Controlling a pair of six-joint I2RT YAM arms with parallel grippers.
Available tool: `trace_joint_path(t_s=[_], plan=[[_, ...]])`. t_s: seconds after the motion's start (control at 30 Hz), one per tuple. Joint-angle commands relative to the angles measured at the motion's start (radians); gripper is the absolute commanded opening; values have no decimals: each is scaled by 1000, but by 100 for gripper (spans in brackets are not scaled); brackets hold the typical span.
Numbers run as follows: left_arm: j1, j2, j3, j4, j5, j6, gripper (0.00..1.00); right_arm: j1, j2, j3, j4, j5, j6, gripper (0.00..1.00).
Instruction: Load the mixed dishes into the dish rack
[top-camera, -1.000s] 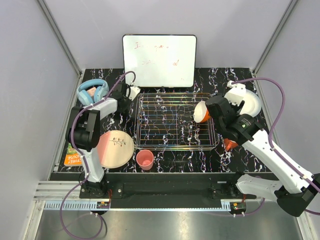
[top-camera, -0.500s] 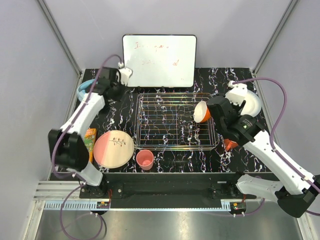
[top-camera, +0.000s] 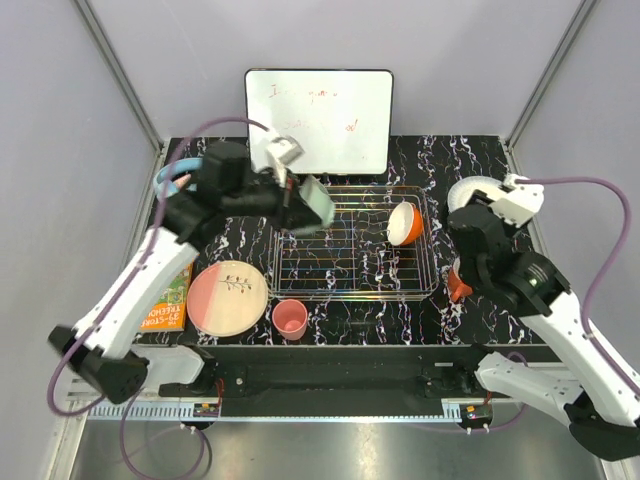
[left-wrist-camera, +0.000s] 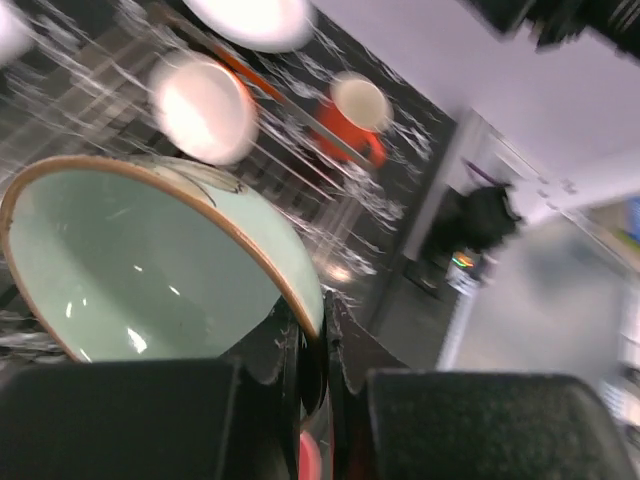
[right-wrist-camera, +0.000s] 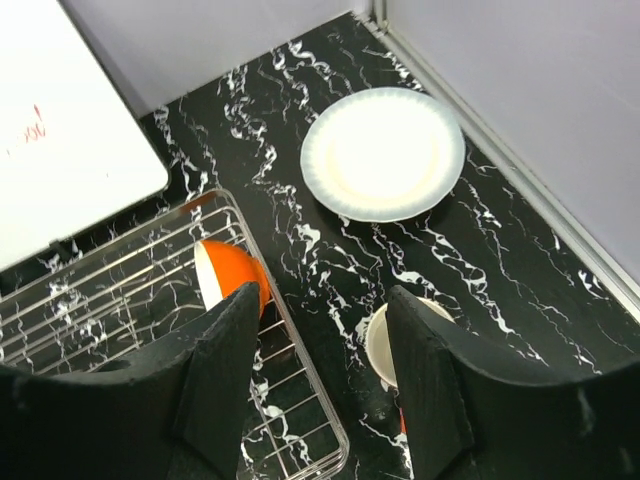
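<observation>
Surface, top view: black white-veined table (top-camera: 440, 150) between grey walls, with a whiteboard (top-camera: 318, 120) propped at the far edge.
Dish rack (top-camera: 345, 260): mid-table, just in front of the whiteboard.
Orange bowl (top-camera: 405, 222): inside the rack at its right end, tipped on its side. Judged loaded.
Mint-green bowl (top-camera: 313, 205): in the air over the rack's far-left part, at the end of the left arm.
Left on the table: large pink plate (top-camera: 228, 298) and small pink cup (top-camera: 290, 318) near the rack's left front corner; white plate (top-camera: 465, 188) and orange mug (top-camera: 457, 285) right of the rack, both partly hidden by the right arm.
Left wrist view: left gripper (left-wrist-camera: 312, 350) has its fingers clamped on the mint-green bowl's rim, with the bowl tilted. The background is blurred.
Right wrist view: right gripper (right-wrist-camera: 325, 390) has its fingers spread and holds nothing. It hangs above the rack's right rim and the mug.
Progress: one of six dishes is racked, a second is in transit, and four have yet to be picked up.
</observation>
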Motion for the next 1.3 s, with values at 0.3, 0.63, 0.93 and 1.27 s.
trace_joint_path(t_s=[0.3,0.63,0.93,1.27], plan=[[-293,380,64,521,241,-542,0,7,-105,-3,-154,106,148,62],[-333,544,-11,1039,157,-1028,0,7,-65,-1,-180,91,168,63],[-333,644,-155,1545,100,-1297,0,7,-60,29,-227,66,175,64],[-342,641,-236,1368,75,-1170,0,7,-76,2,-232,51,182,66]])
